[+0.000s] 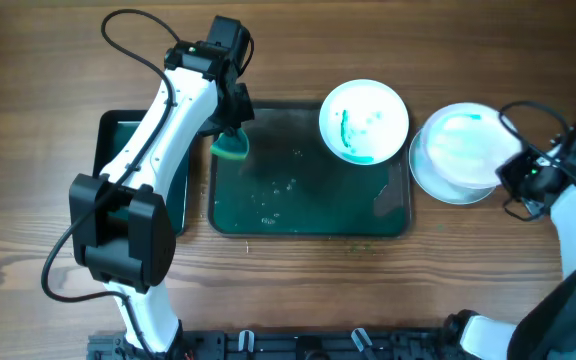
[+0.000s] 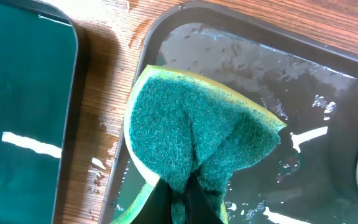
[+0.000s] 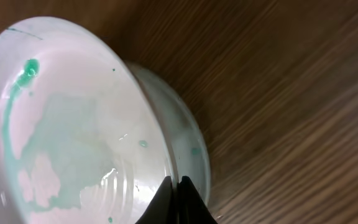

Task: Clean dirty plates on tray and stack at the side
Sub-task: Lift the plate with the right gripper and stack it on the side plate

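Observation:
The large dark tray (image 1: 308, 222) lies mid-table with a wet floor. One white plate (image 1: 364, 120) with teal smears sits in its far right corner. Two more plates are stacked on the table to the right. My right gripper (image 1: 513, 175) is shut on the rim of the top plate (image 1: 463, 145). In the right wrist view that plate (image 3: 73, 124) carries faint teal film and tilts over the lower plate (image 3: 192, 146), with the fingers (image 3: 178, 183) pinching its rim. My left gripper (image 2: 182, 193) is shut on a folded green sponge (image 2: 197, 124), over the tray's far left corner (image 1: 230, 148).
A smaller black tray (image 1: 118, 135) holding teal water lies left of the big tray, partly under my left arm; it also shows in the left wrist view (image 2: 17, 93). Water drops lie on the wood between the trays. Bare wooden table surrounds everything.

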### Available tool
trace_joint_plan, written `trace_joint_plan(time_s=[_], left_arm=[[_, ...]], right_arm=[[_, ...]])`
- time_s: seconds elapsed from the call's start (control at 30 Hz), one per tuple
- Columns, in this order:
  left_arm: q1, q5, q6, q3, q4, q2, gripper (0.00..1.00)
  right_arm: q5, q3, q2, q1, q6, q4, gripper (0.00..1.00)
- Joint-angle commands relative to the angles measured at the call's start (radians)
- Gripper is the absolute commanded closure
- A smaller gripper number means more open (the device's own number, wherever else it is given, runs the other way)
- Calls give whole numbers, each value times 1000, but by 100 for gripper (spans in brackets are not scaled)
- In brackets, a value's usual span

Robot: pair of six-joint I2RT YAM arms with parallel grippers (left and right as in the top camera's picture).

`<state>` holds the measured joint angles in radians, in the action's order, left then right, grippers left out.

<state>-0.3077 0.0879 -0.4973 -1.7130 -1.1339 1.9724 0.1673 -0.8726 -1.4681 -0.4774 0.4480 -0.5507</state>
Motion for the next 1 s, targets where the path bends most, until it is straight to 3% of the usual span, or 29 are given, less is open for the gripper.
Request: trace_joint_plan(time_s=[0.0, 0.03, 0.07, 0.13, 0.2, 0.3, 0.47, 0.6, 0.73, 0.87, 0.97], left_arm=[[-5, -20, 19, -17, 8, -7, 96], [-5, -20, 19, -17, 8, -7, 96], [-5, -20, 19, -17, 8, -7, 96], [-5, -20, 19, -17, 8, -7, 96], [-5, -20, 19, -17, 8, -7, 96], [-5, -20, 19, -17, 8, -7, 96], [-5, -20, 19, -17, 9, -7, 96], [-5, -20, 19, -17, 8, -7, 96], [-5, -20, 19, -17, 8, -7, 96], [-5, -20, 19, -17, 8, -7, 96], [-5, -20, 19, -17, 8, -7, 96]], right_arm=[[-97, 1, -76, 105, 0, 4, 88], [-127, 0, -86, 126, 8, -5, 71], [-146, -2, -86, 127, 35, -18, 63], [-167, -59, -85, 125, 50, -79, 62], [-136, -143, -84, 128, 15, -142, 61], [103, -198, -84, 190, -134, -116, 60], [197, -198, -132, 476, -295, -71, 58], [303, -197, -235, 568, -367, -63, 64], [192, -197, -273, 567, -338, -65, 71], [-90, -197, -273, 547, -284, -110, 71], [-123, -207, -273, 547, -284, -105, 71]])
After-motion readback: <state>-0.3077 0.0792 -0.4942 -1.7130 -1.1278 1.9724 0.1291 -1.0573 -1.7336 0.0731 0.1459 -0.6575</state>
